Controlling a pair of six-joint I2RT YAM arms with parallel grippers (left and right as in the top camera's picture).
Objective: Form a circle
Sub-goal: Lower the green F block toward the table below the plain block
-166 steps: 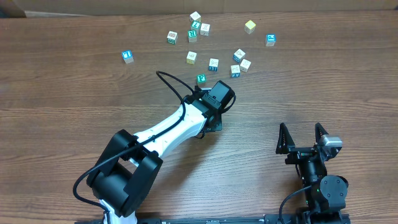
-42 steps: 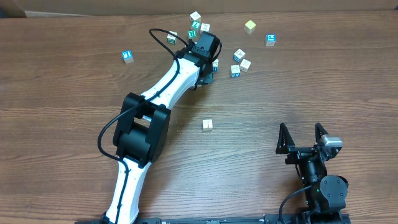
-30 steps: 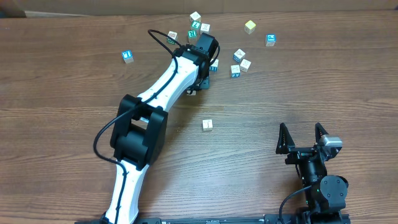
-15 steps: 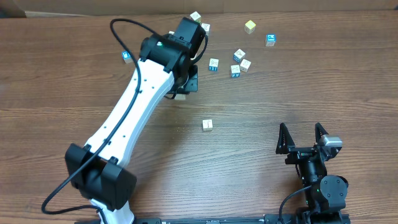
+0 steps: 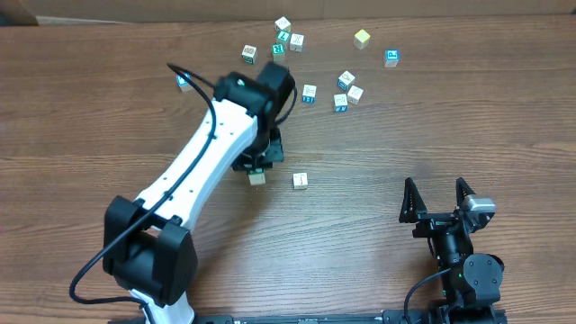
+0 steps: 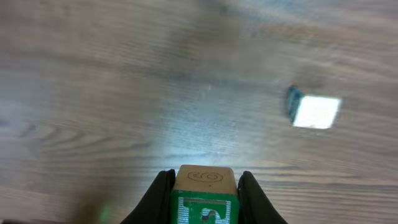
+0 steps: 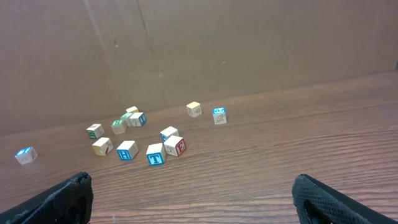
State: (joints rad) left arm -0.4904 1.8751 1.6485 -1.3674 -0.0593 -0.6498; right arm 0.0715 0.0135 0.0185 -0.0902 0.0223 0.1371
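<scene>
Pinching small green-faced wooden alphabet cube (image 6: 204, 200) by opposite flat sides, left gripper (image 5: 258, 170) hangs just beside lone cream wooden cube (image 5: 301, 181). Circle not yet formed; several wooden cubes (image 5: 309, 93) close together. Cube probably light, rigid, smooth; grip squarely. Right gripper (image 5: 440, 200) spread wide, empty.

The left arm (image 5: 202, 157) stretches diagonally forward from its base, with the left claw (image 5: 258, 167) pointing down and pinched on a green-faced cube (image 6: 204, 206). The right arm (image 5: 463, 261) sits folded low, with the right claw (image 5: 436, 186) spread wide.
</scene>
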